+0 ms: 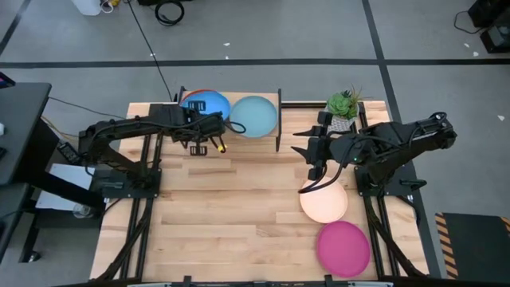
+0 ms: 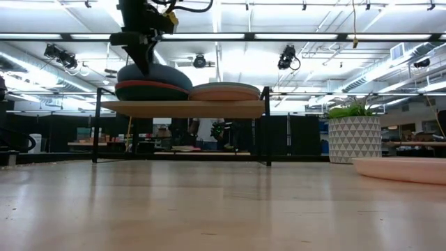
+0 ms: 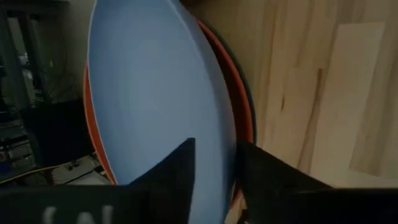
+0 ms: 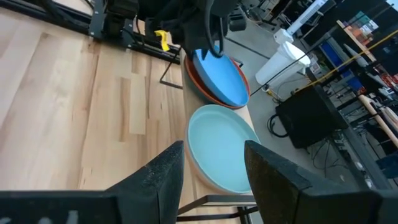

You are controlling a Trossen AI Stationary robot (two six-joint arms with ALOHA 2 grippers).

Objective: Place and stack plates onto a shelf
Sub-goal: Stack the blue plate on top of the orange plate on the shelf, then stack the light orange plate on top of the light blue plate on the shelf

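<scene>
The shelf (image 1: 279, 102) stands at the table's far edge. On its left half lies a stack: the blue plate (image 1: 205, 104) on top, an orange plate (image 3: 238, 99) under it and a dark rim lowest. My left gripper (image 1: 207, 123) is letting go of the blue plate. On the right half, the light blue plate (image 1: 254, 115) lies on a tan one (image 4: 198, 171). My right gripper (image 1: 301, 146) hovers open over the table to the right of the shelf, touching nothing. The cream plate (image 1: 324, 201) and the magenta plate (image 1: 344, 247) lie flat on the table's right side. My left gripper is opening around the blue plate's near rim (image 3: 225, 155), one finger (image 3: 180, 177) on the plate's inner face and the other (image 3: 267, 183) outside the rim. It comes from above and the near side. In the low view the plate (image 2: 153, 73) looks tilted, underside showing, atop the stack.
A potted plant (image 1: 343, 105) stands at the far right corner beside the shelf. Thin black shelf legs (image 2: 268, 125) stand at the shelf's ends. Bare wood lies at the table's middle and near left (image 1: 215, 223). The arm bases sit at both table sides.
</scene>
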